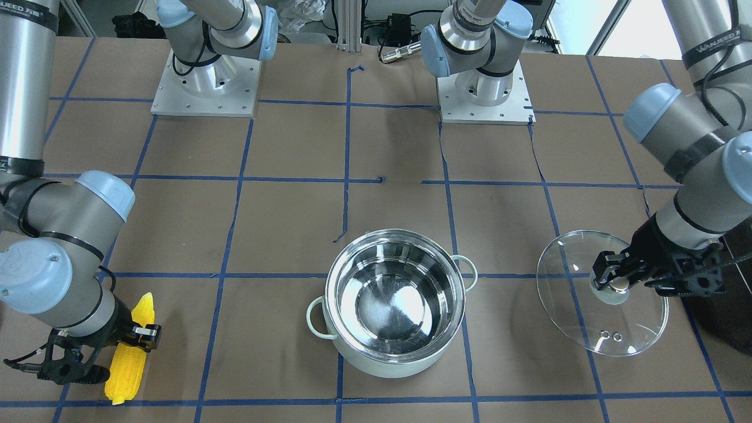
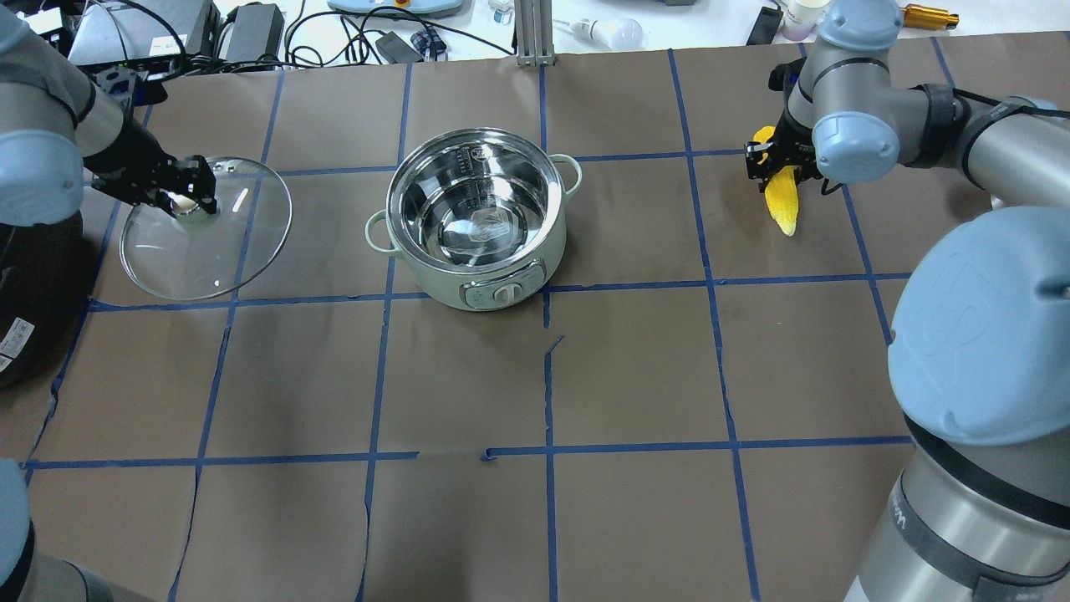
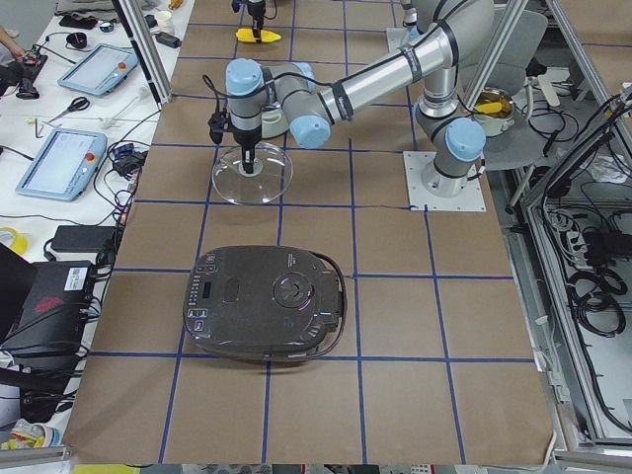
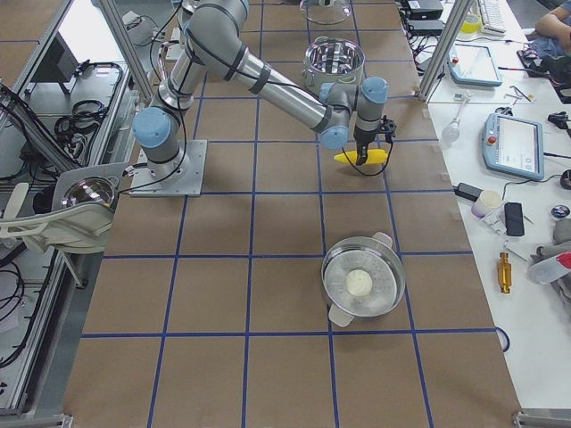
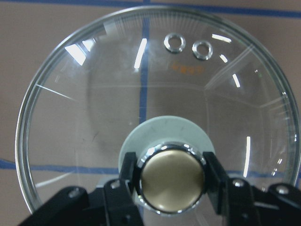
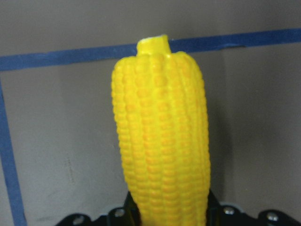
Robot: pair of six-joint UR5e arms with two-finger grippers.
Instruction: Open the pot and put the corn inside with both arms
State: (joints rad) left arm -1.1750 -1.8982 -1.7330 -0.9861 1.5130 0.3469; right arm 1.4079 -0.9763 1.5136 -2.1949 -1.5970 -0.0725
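The mint-green pot [image 2: 475, 219] stands open in the middle of the table, its steel inside empty; it also shows in the front view [image 1: 395, 302]. My left gripper [image 2: 185, 201] is shut on the brass knob [image 5: 171, 179] of the glass lid [image 2: 219, 251] and holds it well up, to the left of the pot, over the table. My right gripper [image 2: 782, 163] is shut on the yellow corn [image 2: 785, 205], to the right of the pot. The corn [image 6: 160, 141] fills the right wrist view, between the jaws. I cannot tell whether the corn touches the table.
A black appliance [image 3: 265, 303] with a handle lies on the table beyond the lid, on my left. A steel steamer pan [image 4: 361, 283] with a white bun stands on my right. The two arm bases [image 1: 205, 88] [image 1: 484, 97] are at the table's back.
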